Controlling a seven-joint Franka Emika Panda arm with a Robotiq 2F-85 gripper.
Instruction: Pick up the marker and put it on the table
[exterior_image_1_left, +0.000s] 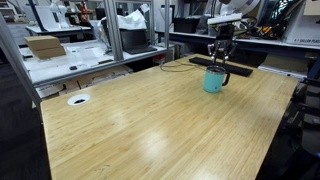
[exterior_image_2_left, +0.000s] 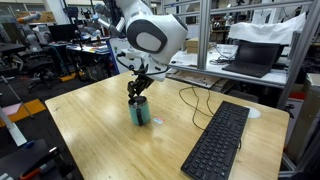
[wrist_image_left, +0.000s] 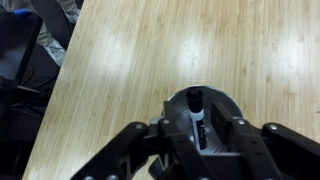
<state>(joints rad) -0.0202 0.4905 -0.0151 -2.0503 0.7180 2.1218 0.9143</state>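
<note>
Glossy light bamboo-grain wood makes up the tabletop (exterior_image_1_left: 150, 130) (exterior_image_2_left: 95, 130) (wrist_image_left: 200, 40), which fills most of each view. A teal mug (exterior_image_1_left: 215, 81) (exterior_image_2_left: 141, 112) stands upright on it, at upper right in an exterior view and just left of centre in an exterior view. In the wrist view the mug (wrist_image_left: 216, 108) is seen from straight above as a grey round opening at lower centre.

The marker (wrist_image_left: 201, 128) stands inside the mug: a dark barrel with a black cap pointing up toward the camera. It is not lying on the wood.

The tool (exterior_image_1_left: 219, 66) (exterior_image_2_left: 138, 95) (wrist_image_left: 202, 138) hangs directly over the mug with its tips at the rim. In the wrist view its dark fingers (wrist_image_left: 168, 132) stand apart on either side of the marker with a gap on each side, so the tool is released and grips nothing.

The white arm (exterior_image_2_left: 150, 35) looms large at upper centre. A black keyboard (exterior_image_2_left: 218, 140) lies at lower right, well apart from the mug, and a thin dark cable (exterior_image_2_left: 190, 100) curls between them. A round white-ringed cable hole (exterior_image_1_left: 78, 99) sits near the left edge of the wood. A laptop (exterior_image_2_left: 250, 55) rests on a bench at upper right.
</note>
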